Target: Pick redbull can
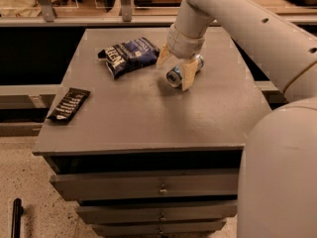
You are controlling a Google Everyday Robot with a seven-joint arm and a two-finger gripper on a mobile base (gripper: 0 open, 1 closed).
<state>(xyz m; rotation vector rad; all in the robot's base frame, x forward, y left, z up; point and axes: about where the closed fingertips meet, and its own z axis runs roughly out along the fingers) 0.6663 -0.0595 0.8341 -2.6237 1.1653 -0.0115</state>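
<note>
- Grey counter [148, 118] in front of you: the can [196, 63] lies on its side towards the back right of the top, one round silver end turned to the camera and the blue-and-silver body running away to the right.
- Your hand [172, 76] is down over that can, reaching in from the pale arm [237, 19] that comes from the upper right.
- The two tan fingers [186, 77] are spread wide. One stands in front of the can's middle and the other sits off its left rear side, so the can lies between them.
- You have hold of nothing: the left finger is clear of the can, and the can rests on the counter. You cannot tell from this view whether the front finger touches it.
- A dark blue bag [130, 55] lies just left of the hand, near the left finger and apart from the can.
- A flat black wrapper [69, 103] with white print sits at the counter's left edge, well apart from the can and the hand.
- Below the top you can see drawers [158, 185] with small knobs, and the robot's pale body [280, 172] fills the lower right of the view.
</note>
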